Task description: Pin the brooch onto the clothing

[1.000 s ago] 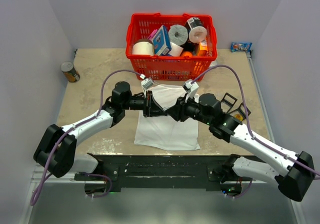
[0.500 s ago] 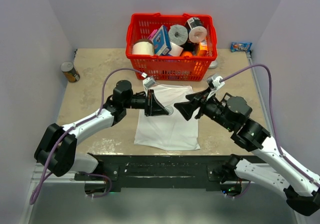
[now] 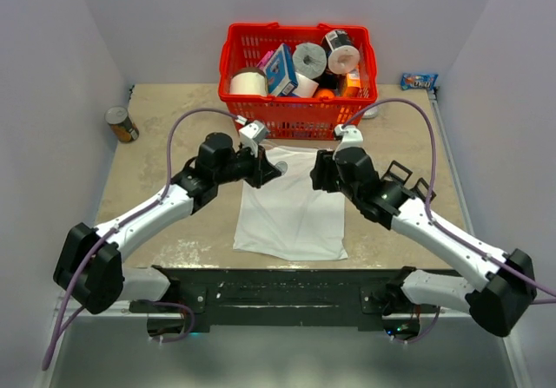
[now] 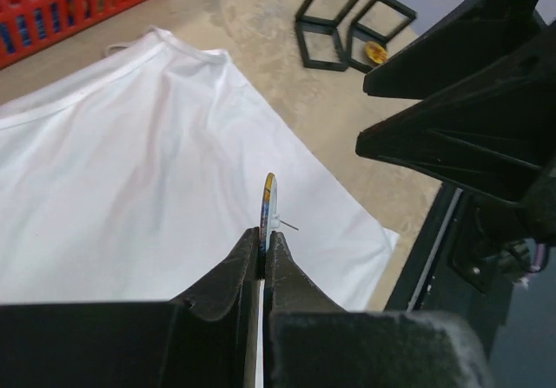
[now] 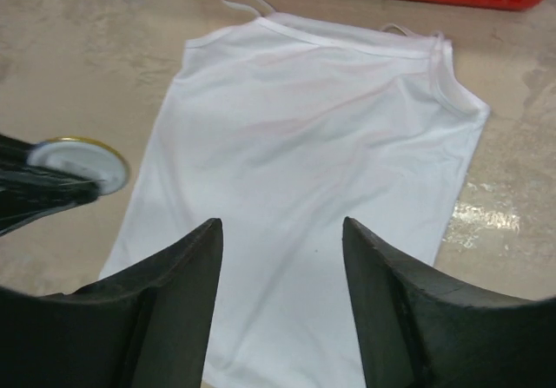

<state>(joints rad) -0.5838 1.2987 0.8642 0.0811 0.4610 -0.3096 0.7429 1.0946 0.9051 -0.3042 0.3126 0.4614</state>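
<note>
The clothing (image 3: 291,214) is a thin white top lying flat on the table in front of the arms, its neckline toward the basket. My left gripper (image 4: 263,232) is shut on the brooch (image 4: 269,199), seen edge-on with a thin pin sticking out to the right. It hangs above the clothing (image 4: 130,145). In the right wrist view the brooch (image 5: 82,161) shows as a pale round disc with a gold rim at the left edge. My right gripper (image 5: 282,225) is open and empty above the middle of the clothing (image 5: 321,128). From above, the two grippers (image 3: 268,169) (image 3: 318,176) face each other over its upper part.
A red basket (image 3: 298,80) full of paper rolls and boxes stands just behind the clothing. A can (image 3: 122,124) is at the far left and a snack packet (image 3: 419,82) at the far right corner. Black open frames (image 3: 400,178) lie right of the clothing.
One second ago both grippers met over the clothing's middle. The right gripper let go, swung out right and came back open. The left gripper kept the brooch and shifted toward the basket.
</note>
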